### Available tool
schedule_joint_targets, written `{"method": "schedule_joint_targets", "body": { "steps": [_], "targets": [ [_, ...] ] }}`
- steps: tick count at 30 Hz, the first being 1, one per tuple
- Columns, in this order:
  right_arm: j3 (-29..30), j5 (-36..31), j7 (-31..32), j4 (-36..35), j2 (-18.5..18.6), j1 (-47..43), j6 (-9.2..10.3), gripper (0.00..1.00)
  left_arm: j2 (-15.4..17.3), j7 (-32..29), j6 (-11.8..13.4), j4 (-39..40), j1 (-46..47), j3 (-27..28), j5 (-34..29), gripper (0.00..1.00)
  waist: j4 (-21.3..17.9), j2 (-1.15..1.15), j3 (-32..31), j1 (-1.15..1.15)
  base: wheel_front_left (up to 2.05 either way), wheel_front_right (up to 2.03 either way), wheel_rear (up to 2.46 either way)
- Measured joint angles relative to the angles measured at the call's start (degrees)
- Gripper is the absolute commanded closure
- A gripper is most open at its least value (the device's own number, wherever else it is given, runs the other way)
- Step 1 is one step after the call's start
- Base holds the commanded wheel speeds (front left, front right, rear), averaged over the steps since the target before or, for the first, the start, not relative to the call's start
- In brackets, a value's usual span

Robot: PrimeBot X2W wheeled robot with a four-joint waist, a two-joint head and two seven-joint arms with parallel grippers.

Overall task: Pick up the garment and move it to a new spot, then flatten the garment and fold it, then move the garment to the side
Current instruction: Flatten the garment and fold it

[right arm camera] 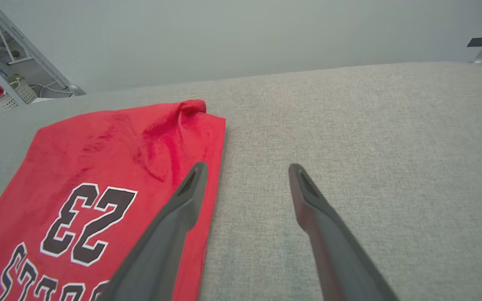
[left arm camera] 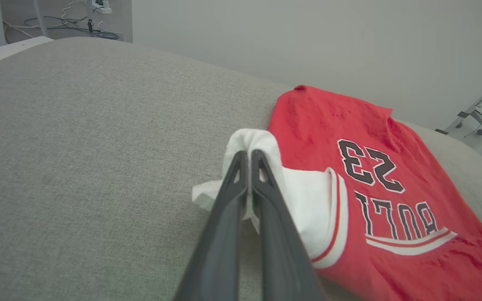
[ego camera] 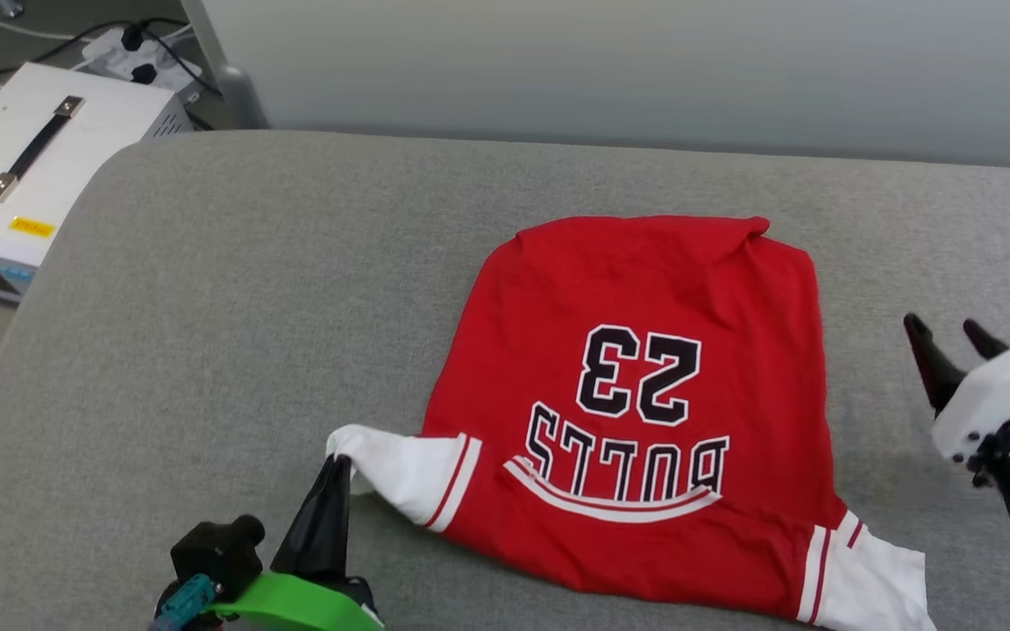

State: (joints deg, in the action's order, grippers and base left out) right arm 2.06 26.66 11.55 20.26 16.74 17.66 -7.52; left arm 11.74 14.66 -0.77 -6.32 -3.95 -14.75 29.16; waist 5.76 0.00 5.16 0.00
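Observation:
The garment (ego camera: 645,386), a red T-shirt with white sleeves and the black print "BULLS 23", lies spread on the grey cushion, its collar toward me. My left gripper (ego camera: 337,464) is shut on the tip of the white left sleeve (left arm camera: 262,146), pinching the cloth between both fingers (left arm camera: 245,155). At the right edge, beside the garment's right side, my right gripper (ego camera: 948,331) stands open and holds nothing. In the right wrist view its fingers spread wide (right arm camera: 247,169) above the cushion, next to the red side edge (right arm camera: 207,142). The other white sleeve (ego camera: 873,583) lies flat at the lower right.
The grey cushion (ego camera: 251,307) has free room on the left and behind the garment. A white box with a black handle (ego camera: 40,149) and cables sit on the floor at the far left. A pale wall (ego camera: 645,61) rises behind the cushion.

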Motion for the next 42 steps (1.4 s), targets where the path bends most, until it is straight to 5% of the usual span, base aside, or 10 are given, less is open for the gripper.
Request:
{"method": "schedule_joint_targets", "body": {
  "steps": [11, 27, 28, 29, 42],
  "targets": [
    [-7.7, 4.6, 20.2, 15.2, 9.0, 22.7, 0.0, 0.0, -4.9, 0.0, -3.1, 3.2, 6.9, -1.9, -3.5, 1.0, 6.4, 0.0, 8.2, 0.0, 0.0, 0.0, 0.0],
    [-15.8, 5.4, 31.8, 26.8, 11.1, 35.3, -0.08, 0.0, -7.8, 0.0, -5.5, 4.7, 10.3, -1.3, -5.7, 1.0, 10.8, 0.0, 19.4, 0.0, 0.0, 0.0, 0.0],
    [-16.3, 5.5, 33.3, 27.1, 11.1, 35.9, -0.08, 0.11, -7.9, 0.0, -5.6, 4.4, 10.4, -1.3, -5.6, 1.0, 10.9, 0.0, 19.7, 0.0, 0.0, 0.0, 0.0],
    [-16.7, 5.5, 34.3, 27.4, 11.2, 36.5, -0.08, 0.97, -7.9, 0.0, -5.6, 4.0, 10.5, -1.2, -5.6, 1.0, 10.9, 0.0, 19.8, 0.0, 0.0, 0.0, 0.0],
    [-22.5, 6.7, 32.0, 24.4, 13.0, 37.1, -0.01, 1.0, -7.7, 0.0, -6.1, 1.5, 9.7, 2.5, -6.1, 1.0, 8.8, 0.0, 14.7, 0.01, 0.0, 0.0, 0.0]
  ]
}}
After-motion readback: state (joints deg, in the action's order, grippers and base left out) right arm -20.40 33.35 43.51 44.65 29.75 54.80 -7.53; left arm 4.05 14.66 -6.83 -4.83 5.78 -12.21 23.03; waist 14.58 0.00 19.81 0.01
